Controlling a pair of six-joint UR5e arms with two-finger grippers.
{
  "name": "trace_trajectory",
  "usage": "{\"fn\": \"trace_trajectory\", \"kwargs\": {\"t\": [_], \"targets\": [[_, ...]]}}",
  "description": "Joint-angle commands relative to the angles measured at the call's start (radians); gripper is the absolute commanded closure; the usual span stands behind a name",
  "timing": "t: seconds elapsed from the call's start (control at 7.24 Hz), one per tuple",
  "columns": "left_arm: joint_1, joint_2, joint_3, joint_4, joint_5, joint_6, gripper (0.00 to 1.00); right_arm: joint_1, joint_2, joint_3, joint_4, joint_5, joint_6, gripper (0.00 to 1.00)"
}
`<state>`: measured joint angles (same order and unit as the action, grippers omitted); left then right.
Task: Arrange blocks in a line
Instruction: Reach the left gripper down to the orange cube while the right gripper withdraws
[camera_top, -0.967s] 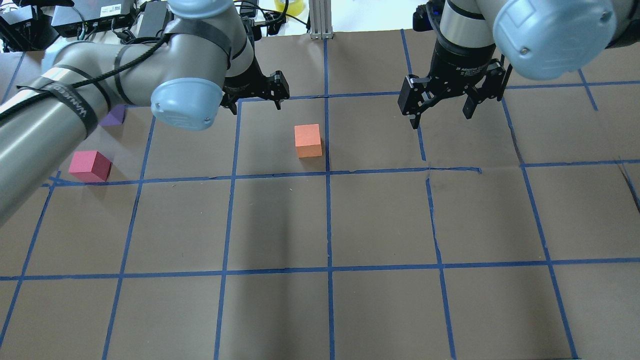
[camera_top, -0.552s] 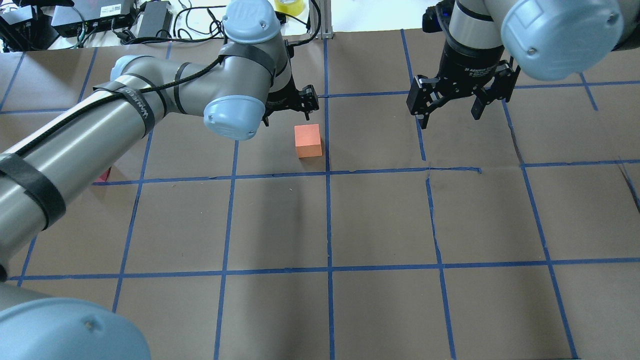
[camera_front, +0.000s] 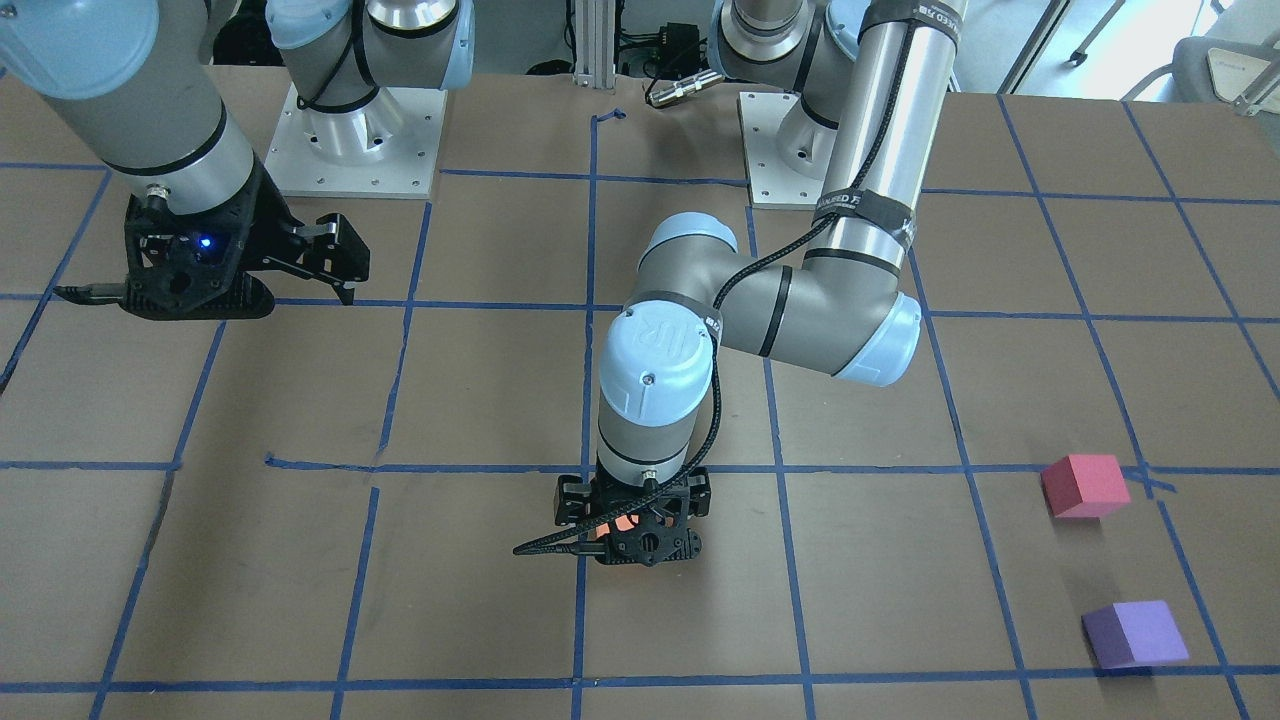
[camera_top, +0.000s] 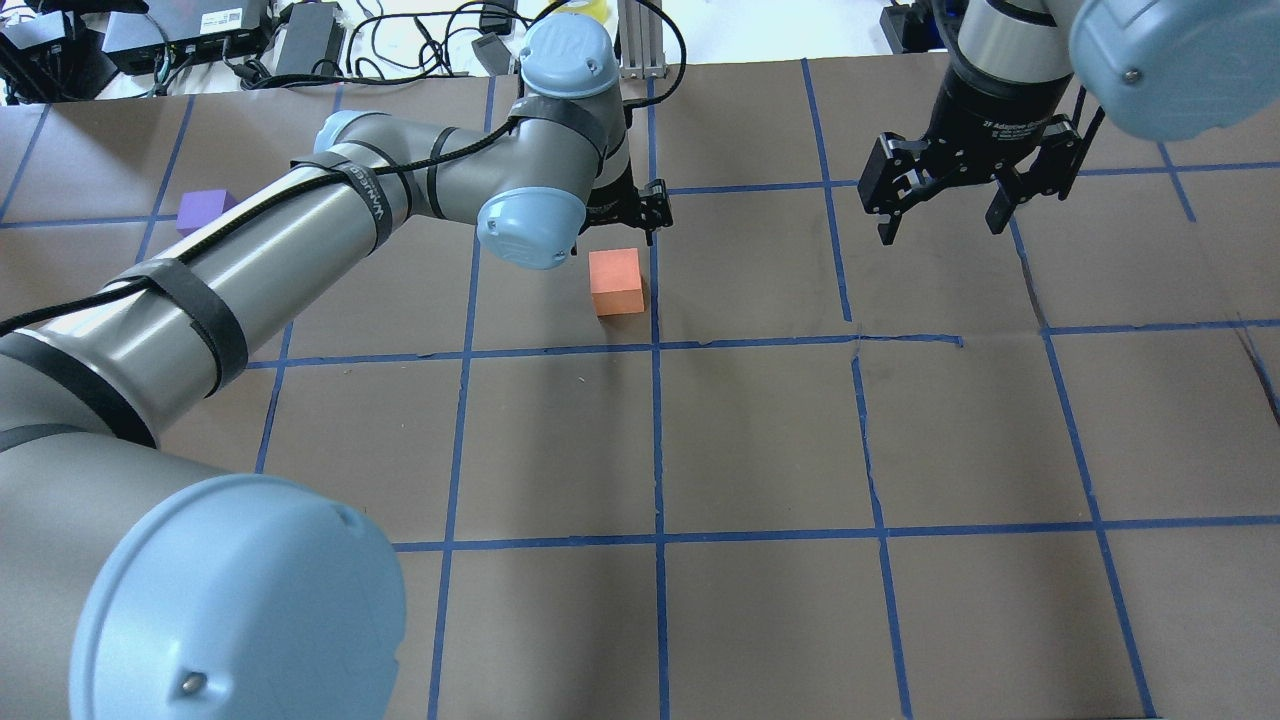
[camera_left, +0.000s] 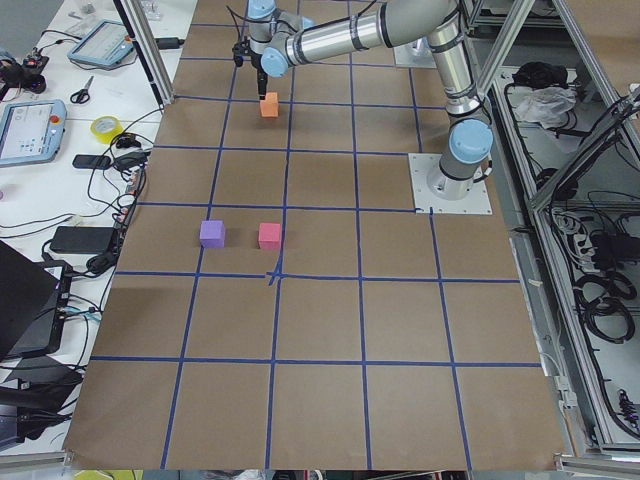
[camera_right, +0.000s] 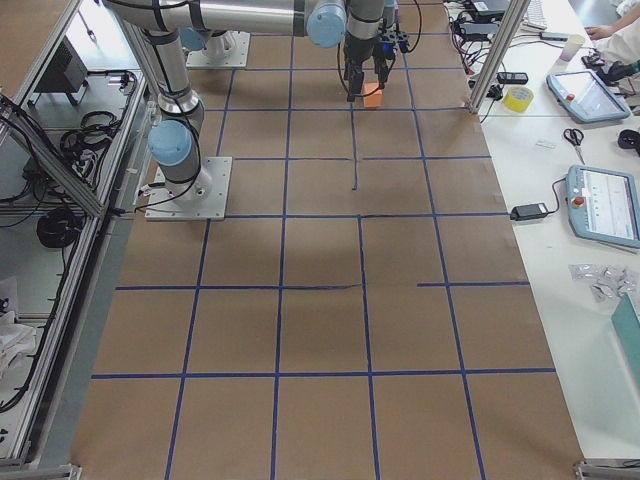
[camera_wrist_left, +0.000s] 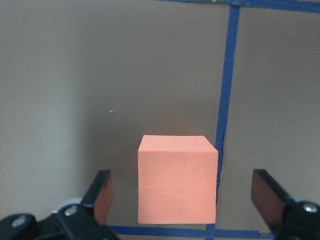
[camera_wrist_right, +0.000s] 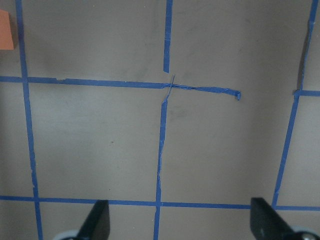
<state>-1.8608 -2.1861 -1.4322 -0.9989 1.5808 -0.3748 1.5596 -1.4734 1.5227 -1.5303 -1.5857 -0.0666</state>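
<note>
The orange block (camera_wrist_left: 177, 179) sat low and centred in the wrist view, untouched between the jaws of the released left tool (camera_wrist_left: 183, 197).

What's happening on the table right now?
The left gripper hangs open over the orange block, lined up on it but not touching it. The pinkish-red block and the purple block sit near each other, well off to the robot's left. The right gripper is open and holds nothing.
</note>
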Motion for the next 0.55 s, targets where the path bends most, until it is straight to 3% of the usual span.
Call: {"fn": "trace_trajectory", "kwargs": {"t": [0.0, 0.41], "targets": [[-0.005, -0.027, 0.001, -0.009, 0.004, -0.012, 0.0, 0.0, -0.03, -0.001, -0.007, 0.004, 0.001, 0.0], [-0.005, -0.041, -0.025, -0.021, 0.004, 0.005, 0.0, -0.001, -0.064, -0.002, -0.005, 0.006, 0.001, 0.0]]}}
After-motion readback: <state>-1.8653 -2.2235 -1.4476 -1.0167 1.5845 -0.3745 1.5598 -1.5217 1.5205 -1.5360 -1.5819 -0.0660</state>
